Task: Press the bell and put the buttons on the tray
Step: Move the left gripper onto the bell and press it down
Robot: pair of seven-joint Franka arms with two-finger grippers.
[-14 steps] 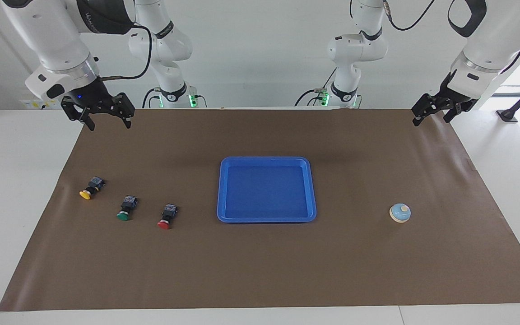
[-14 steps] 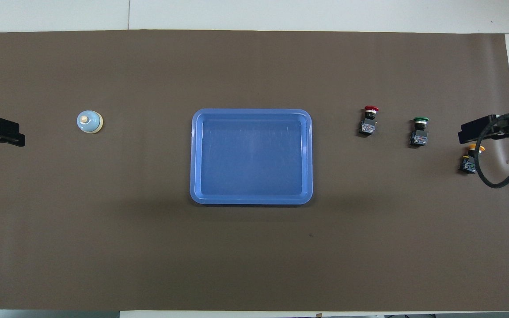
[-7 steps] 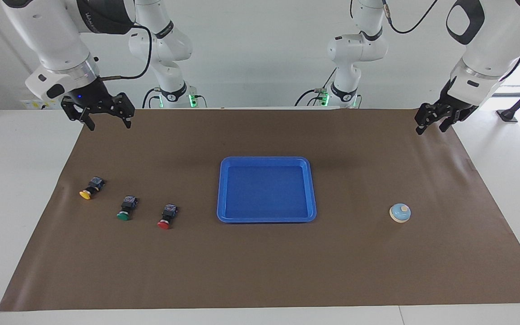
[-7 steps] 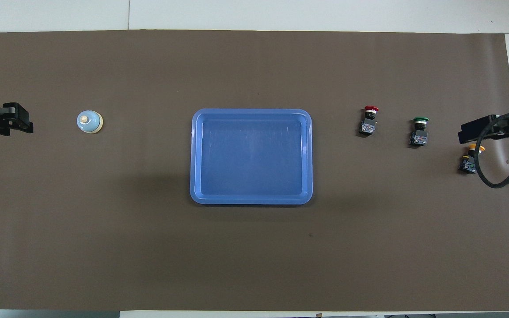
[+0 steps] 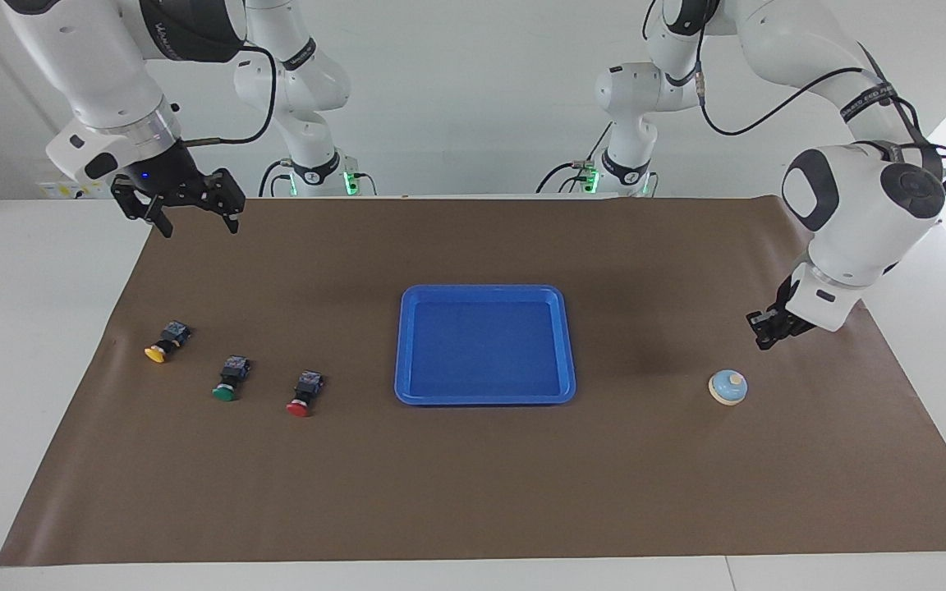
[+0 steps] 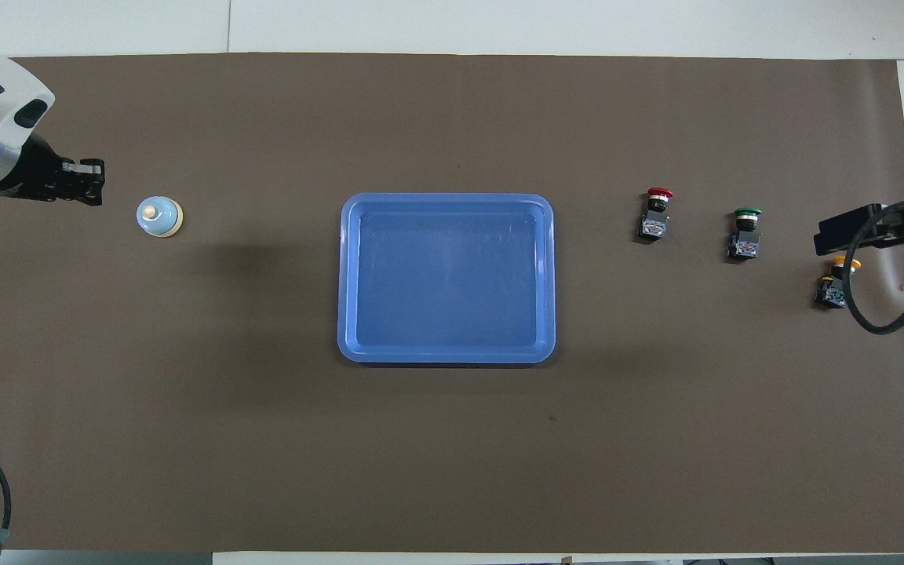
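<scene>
A: Two grippers in shot. Left gripper [image 5: 762, 338] has its fingertips pressed together, nothing between them, up in the air over the brown mat [image 5: 654, 476] close to the bell [image 5: 727, 387], not touching it

B: And the other one?

A: Right gripper [image 5: 194, 223] spread wide, empty, hanging over the mat at the right arm's end of the table, that arm waits

B: Bell position?

A: Bell [image 6: 159, 216] sits upright on the mat toward the left arm's end, light-blue dome, cream knob on top, well apart from the tray

B: Tray?

A: Blue tray [image 5: 485, 398] mid-table, flat on the mat, nothing in it. In the overhead view the tray [image 6: 447, 356] lies between the bell and the buttons

B: Three buttons, where?

A: All on the mat toward the right arm's end, lying on their sides, caps pointing away from the robots. Red button [image 5: 304, 394] nearest the tray, green button [image 5: 230, 382] next, yellow button [image 5: 165, 343] outermost and a bit nearer the robots than the other two. None touching each other, none on the tray

B: Anything over them?

A: In the overhead view the right gripper's body overlaps the spot just beside the yellow button [image 6: 836, 281], but the facing view shows it raised and well clear
</scene>
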